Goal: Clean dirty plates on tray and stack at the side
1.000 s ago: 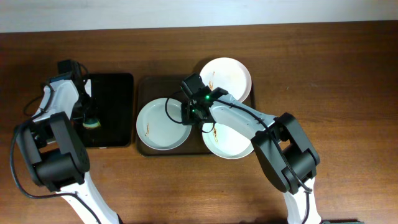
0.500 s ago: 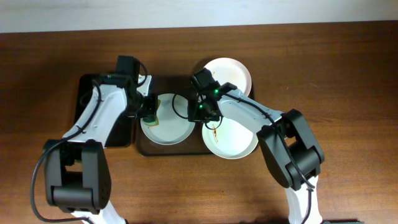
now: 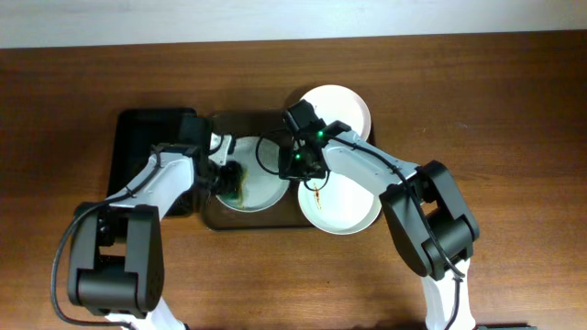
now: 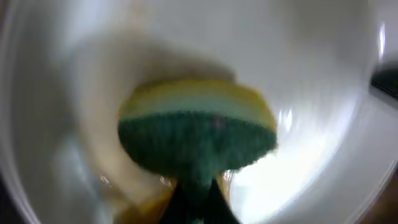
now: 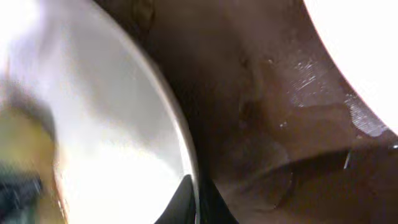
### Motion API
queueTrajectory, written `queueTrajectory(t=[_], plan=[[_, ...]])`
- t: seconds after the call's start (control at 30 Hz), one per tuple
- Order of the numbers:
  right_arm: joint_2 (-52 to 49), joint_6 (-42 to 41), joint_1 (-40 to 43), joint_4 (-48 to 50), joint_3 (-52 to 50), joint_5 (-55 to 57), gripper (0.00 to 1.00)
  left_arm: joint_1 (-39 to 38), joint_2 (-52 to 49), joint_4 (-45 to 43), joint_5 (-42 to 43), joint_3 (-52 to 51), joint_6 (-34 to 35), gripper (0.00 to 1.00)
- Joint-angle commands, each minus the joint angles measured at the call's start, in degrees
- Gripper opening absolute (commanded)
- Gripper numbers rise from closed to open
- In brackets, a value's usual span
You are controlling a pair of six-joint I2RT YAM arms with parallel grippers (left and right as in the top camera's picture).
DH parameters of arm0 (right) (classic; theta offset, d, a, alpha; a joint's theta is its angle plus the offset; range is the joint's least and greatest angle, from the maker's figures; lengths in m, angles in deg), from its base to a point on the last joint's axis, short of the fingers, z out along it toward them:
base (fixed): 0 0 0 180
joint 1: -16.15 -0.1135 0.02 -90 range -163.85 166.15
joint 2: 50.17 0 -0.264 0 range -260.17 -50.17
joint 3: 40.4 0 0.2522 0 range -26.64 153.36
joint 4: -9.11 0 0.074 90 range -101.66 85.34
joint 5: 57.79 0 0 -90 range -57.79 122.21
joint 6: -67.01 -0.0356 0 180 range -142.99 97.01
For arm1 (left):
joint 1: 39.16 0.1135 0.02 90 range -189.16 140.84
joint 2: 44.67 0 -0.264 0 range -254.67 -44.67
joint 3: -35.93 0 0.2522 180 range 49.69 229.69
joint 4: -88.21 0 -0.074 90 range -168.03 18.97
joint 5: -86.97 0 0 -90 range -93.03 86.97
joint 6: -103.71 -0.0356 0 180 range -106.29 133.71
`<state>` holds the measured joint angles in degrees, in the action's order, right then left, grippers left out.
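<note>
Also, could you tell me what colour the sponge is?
The sponge is green over yellow; clearest in the left wrist view.

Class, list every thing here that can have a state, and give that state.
left gripper, shut on sponge
right gripper, shut on left plate rim
sponge, pressed into left plate
left plate, on tray, gripped
front plate, brown-streaked, untouched
back plate, untouched
tray, holding three plates

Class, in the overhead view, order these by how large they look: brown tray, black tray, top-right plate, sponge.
1. brown tray
2. black tray, partly under an arm
3. top-right plate, not far behind the black tray
4. sponge, clearly smallest
</note>
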<state>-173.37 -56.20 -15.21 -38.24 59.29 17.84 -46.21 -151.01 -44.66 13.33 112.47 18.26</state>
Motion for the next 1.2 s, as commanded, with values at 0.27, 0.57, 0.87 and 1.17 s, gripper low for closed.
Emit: queueTrajectory(t=[0.27, 0.57, 0.87, 1.17], plan=[[-1.0, -0.7, 0.2, -0.5, -1.1, 2.6, 0.04, -2.2, -1.2, 1.2, -11.2, 0.1, 0.8, 0.01], [-1.0, -0.7, 0.2, -0.7, -1.1, 2.6, 0.04, -2.2, -1.2, -6.5, 0.8, 0.2, 2.1, 0.01], [-1.0, -0.7, 0.3, -0.7, -1.0, 0.9, 0.04, 2.4, -0.7, 27.0, -14.3, 33.4, 3.5, 0.01], [8.2, 0.2, 0.0, -17.0, 6.3, 12.5, 0.04, 8.2, -0.8, 34.4, -14.3, 42.5, 1.8, 0.01]])
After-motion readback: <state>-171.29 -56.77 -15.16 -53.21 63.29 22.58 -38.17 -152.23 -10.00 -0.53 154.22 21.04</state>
